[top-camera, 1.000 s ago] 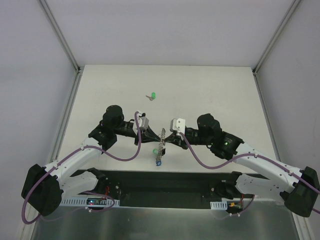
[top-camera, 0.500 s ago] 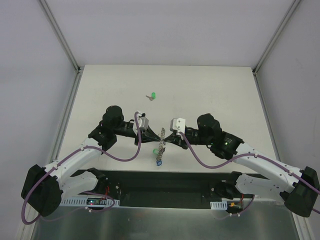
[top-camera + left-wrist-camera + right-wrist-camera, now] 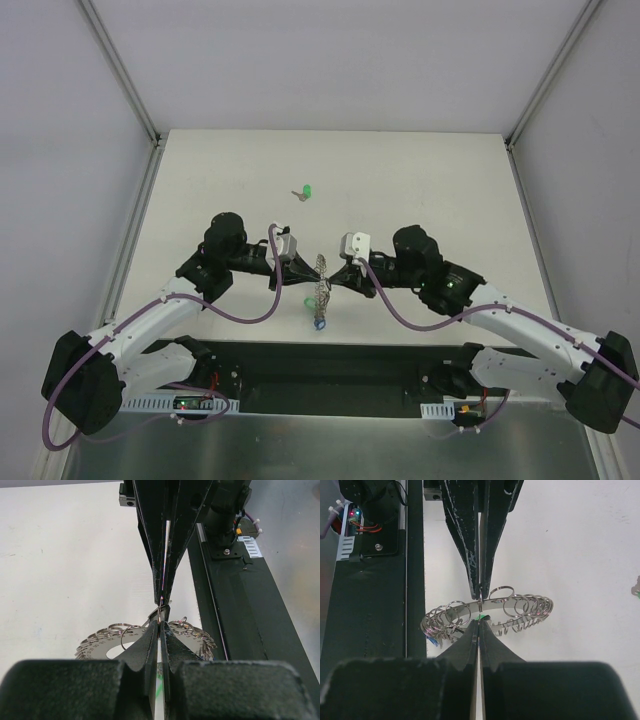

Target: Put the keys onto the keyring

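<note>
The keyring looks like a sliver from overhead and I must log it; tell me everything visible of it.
The keyring is a flat grey metal ring with a wide centre hole and many small wire loops around its rim. Nearly edge-on to the top camera, it is pinched at the same part of its rim, from either face, by the left gripper and right gripper, both shut. A green key head and a blue key head show by its near end.
</note>
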Action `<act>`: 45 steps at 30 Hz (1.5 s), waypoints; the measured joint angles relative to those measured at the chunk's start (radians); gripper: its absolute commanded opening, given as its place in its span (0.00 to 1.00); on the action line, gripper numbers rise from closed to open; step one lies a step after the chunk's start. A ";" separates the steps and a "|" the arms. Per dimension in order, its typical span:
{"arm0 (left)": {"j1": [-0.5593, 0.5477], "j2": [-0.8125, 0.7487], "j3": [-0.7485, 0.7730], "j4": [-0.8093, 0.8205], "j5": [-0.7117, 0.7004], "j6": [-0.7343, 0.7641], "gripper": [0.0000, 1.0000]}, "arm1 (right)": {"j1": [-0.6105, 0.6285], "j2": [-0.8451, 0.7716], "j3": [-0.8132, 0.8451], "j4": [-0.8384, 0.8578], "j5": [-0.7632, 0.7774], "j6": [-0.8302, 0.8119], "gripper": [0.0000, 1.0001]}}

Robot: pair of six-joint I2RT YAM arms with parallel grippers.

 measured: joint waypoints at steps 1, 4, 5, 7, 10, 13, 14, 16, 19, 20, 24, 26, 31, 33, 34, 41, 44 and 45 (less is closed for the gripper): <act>0.000 0.000 0.000 0.000 0.000 0.000 0.00 | -0.001 0.005 0.000 0.000 -0.003 0.003 0.01; -0.002 -0.001 0.000 0.001 0.000 0.000 0.00 | -0.004 0.019 0.000 0.001 -0.014 0.011 0.01; -0.005 -0.002 0.000 0.002 0.000 0.000 0.00 | -0.005 0.023 0.000 0.002 -0.017 0.014 0.01; -0.009 -0.003 0.000 0.006 0.000 0.000 0.00 | -0.007 0.028 0.000 0.006 -0.021 0.019 0.01; -0.013 -0.004 0.000 0.012 0.000 0.000 0.00 | -0.010 0.030 0.000 0.013 -0.025 0.029 0.01; -0.013 -0.005 0.000 0.014 0.000 0.000 0.00 | -0.011 0.030 0.000 0.017 -0.028 0.034 0.01; -0.013 -0.004 0.000 0.014 0.000 0.000 0.00 | -0.011 0.030 0.000 0.018 -0.030 0.035 0.01; -0.013 -0.004 0.000 0.014 0.000 0.000 0.00 | -0.013 0.030 0.000 0.021 -0.033 0.037 0.01; -0.013 -0.004 0.000 0.014 0.000 0.000 0.00 | -0.016 0.030 0.000 0.024 -0.042 0.040 0.01; -0.013 -0.004 0.000 0.014 -0.001 0.000 0.00 | -0.018 0.030 0.000 0.024 -0.044 0.042 0.01; -0.013 -0.006 -0.003 0.015 -0.008 0.001 0.00 | -0.023 0.030 0.000 0.026 -0.049 0.045 0.01; -0.013 -0.016 -0.013 0.016 -0.025 0.004 0.00 | -0.027 0.030 0.000 0.027 -0.049 0.047 0.01; -0.013 -0.044 -0.033 0.019 -0.054 0.015 0.00 | -0.032 0.030 0.000 0.029 -0.051 0.056 0.01; -0.013 -0.045 -0.033 0.022 -0.056 0.017 0.00 | -0.032 0.031 0.000 0.029 -0.053 0.060 0.01; -0.013 -0.045 -0.033 0.022 -0.056 0.017 0.00 | -0.032 0.031 0.000 0.029 -0.055 0.060 0.01; -0.013 -0.045 -0.033 0.024 -0.056 0.018 0.00 | -0.032 0.032 0.000 0.029 -0.068 0.064 0.01; -0.013 -0.044 -0.033 0.025 -0.056 0.018 0.00 | -0.032 0.032 0.000 0.029 -0.069 0.064 0.01; -0.013 -0.045 -0.033 0.025 -0.056 0.018 0.00 | -0.032 0.032 0.000 0.029 -0.069 0.064 0.01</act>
